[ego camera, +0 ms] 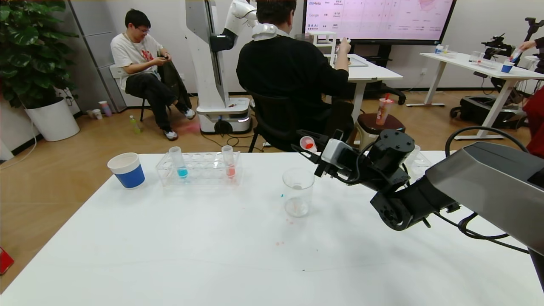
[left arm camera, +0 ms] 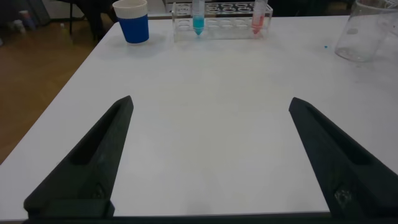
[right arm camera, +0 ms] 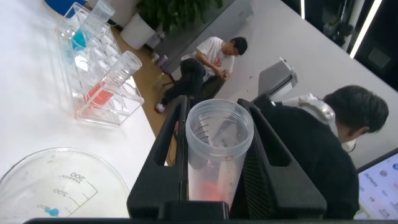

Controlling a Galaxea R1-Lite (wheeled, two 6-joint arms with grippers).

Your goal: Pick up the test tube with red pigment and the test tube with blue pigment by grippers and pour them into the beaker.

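The right end effector [ego camera: 312, 149] is clamped on the test tube with red pigment [ego camera: 307, 144], holding it tilted with its open mouth toward the head camera, just above and behind the beaker [ego camera: 298, 192]. A little vivid red liquid sits inside the tube. The beaker stands on the white worktop [ego camera: 212, 246], holding at most a faint reddish trace at its bottom, so the step in hand appears to be the red pour. The next move likely calls for tipping the tube's mouth down over the beaker's rim, keeping the mouth inside the rim, since small coloured spots already mark the worktop near the beaker.

The test tube with blue pigment [ego camera: 178, 162] stands upright in the clear rack [ego camera: 199, 175], with a paler red tube [ego camera: 228, 161] upright a few slots along. A blue paper cup [ego camera: 126, 170] stands just beside the rack, on its outer side. The left end effector [left arm camera: 208, 162] hangs low over bare worktop with its fingers spread wide, gripping nothing, well apart from the rack.

On the beaker's wall, the right wrist view shows graduation marks with "300" readable. The far wall screen shows "Meta" and "Google"; the rest is too small to read.
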